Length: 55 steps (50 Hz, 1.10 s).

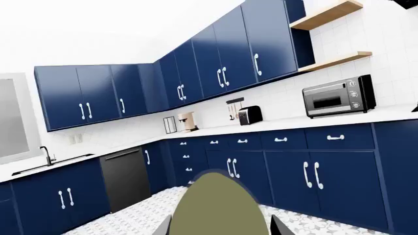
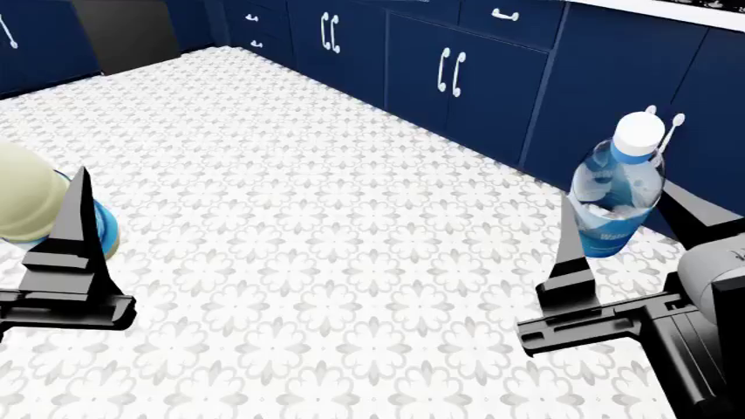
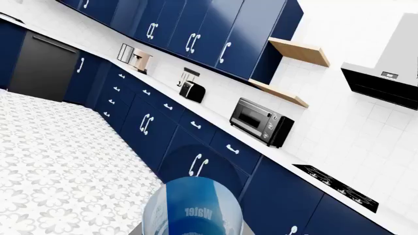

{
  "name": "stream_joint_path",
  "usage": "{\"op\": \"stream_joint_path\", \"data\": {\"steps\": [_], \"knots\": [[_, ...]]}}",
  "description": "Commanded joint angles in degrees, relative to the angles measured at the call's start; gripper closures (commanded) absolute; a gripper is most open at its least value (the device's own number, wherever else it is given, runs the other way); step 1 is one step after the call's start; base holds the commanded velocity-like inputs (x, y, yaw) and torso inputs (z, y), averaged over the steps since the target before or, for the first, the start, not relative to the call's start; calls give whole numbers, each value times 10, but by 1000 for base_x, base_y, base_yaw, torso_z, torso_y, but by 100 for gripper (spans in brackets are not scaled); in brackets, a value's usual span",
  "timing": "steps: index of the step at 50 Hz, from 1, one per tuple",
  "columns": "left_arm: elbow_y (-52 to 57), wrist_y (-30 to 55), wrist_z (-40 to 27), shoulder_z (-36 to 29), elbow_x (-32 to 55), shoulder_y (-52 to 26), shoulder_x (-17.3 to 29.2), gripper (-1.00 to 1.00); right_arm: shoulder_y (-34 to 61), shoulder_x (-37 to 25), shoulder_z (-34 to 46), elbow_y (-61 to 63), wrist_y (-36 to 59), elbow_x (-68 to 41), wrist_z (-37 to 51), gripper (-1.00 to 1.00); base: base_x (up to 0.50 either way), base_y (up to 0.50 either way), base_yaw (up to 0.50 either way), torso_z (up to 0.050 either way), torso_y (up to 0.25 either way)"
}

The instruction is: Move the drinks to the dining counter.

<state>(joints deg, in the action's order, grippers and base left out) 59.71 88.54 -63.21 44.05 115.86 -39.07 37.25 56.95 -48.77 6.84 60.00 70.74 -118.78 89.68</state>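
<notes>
In the head view my left gripper is shut on the cream bottle with a blue label, held above the patterned floor at the left edge. The same bottle fills the foreground of the left wrist view, between the two fingers. My right gripper is shut on the clear-blue water bottle with a white cap, held upright at the right. In the right wrist view that bottle shows its "Water" label. The dining counter is out of view.
Navy base cabinets run along the far side of the tiled floor. A white worktop carries a microwave, toaster and coffee machine. A black hob and a dishwasher stand along the walls.
</notes>
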Motion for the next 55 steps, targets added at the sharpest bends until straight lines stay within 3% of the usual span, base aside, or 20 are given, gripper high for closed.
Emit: {"op": "stream_joint_path", "data": {"steps": [1,5,11,19,30,35,55], "knots": [[-3,-8,-35,-19,19,-16,10,100,56,-39,17,0,-30,-11,3,100,-203,-206,477,0,0],[-9,-13,-37,-24,20,-20,19,100,85,-51,69,0,-52,13,3,100,-198,-207,477,0,0],[1,-49,-89,-37,76,-37,64,100,115,-75,36,0,-38,-29,3,100,-191,-211,475,0,0],[-1,-10,-118,-27,109,-50,44,100,163,-95,77,0,-46,-33,3,100,-182,-219,474,1,0],[-5,-29,-166,-32,154,-68,72,100,162,-103,46,0,-38,-55,3,100,-170,-230,474,0,0],[-7,-21,-167,-8,168,-60,71,100,139,-91,30,0,-21,-48,3,100,-160,-240,474,2,0],[-7,-4,-164,-20,156,-64,59,100,134,-89,45,0,-13,-26,3,100,-141,-248,474,1,0]]}}
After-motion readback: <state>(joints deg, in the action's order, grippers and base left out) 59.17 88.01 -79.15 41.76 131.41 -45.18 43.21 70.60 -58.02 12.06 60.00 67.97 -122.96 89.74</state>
